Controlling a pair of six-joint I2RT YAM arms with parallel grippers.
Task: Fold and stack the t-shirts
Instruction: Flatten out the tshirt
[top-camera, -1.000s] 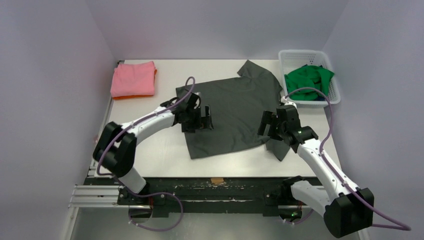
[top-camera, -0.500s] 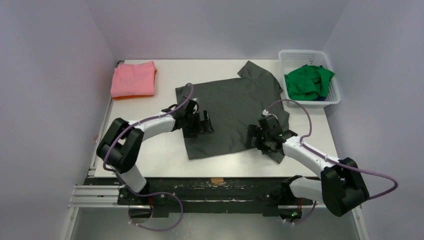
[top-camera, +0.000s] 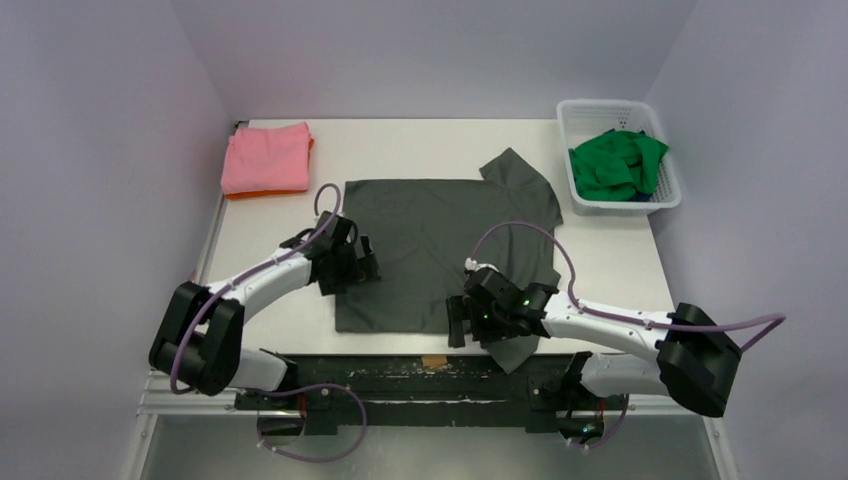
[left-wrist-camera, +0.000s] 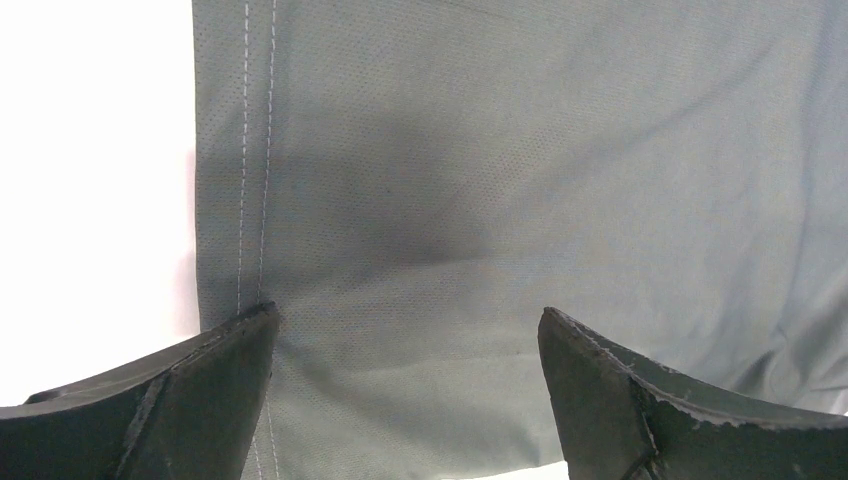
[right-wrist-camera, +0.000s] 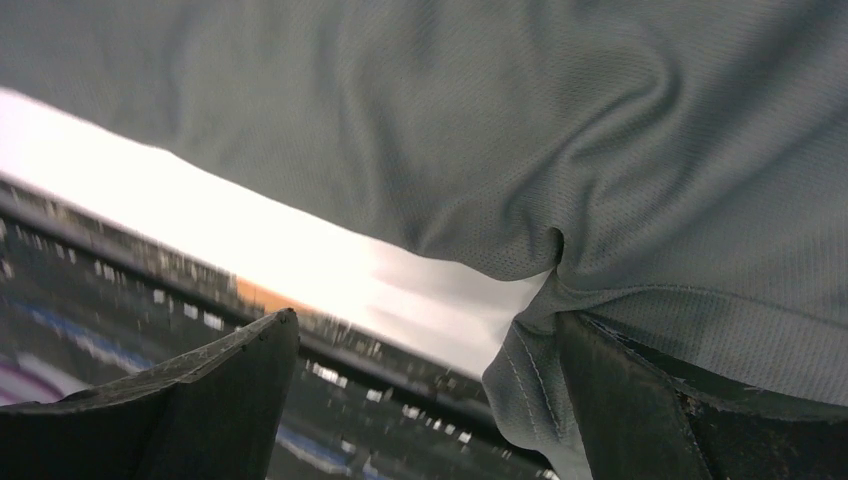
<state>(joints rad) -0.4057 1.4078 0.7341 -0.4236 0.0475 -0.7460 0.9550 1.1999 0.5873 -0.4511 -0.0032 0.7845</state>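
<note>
The dark grey t-shirt (top-camera: 440, 235) lies spread flat in the middle of the table, one sleeve at the far right and the other hanging over the front edge. My left gripper (top-camera: 350, 265) is open and low over the shirt's left hem (left-wrist-camera: 255, 150), with grey cloth between its fingers. My right gripper (top-camera: 468, 320) is open at the shirt's front edge. The near sleeve (right-wrist-camera: 560, 330) drapes against its right finger and its left finger is over the table's edge. A folded pink shirt (top-camera: 267, 157) lies on an orange one (top-camera: 262, 193) at the far left. The green shirt (top-camera: 615, 162) is bunched in the basket.
The white lattice basket (top-camera: 600, 106) stands at the far right corner. The table's front edge and the black rail (top-camera: 420, 362) are just below my right gripper. Grey walls close in both sides.
Both grippers moved left and toward the near edge. The grey shirt shifted with them, now squarer and flatter, its near sleeve hanging over the front edge.
</note>
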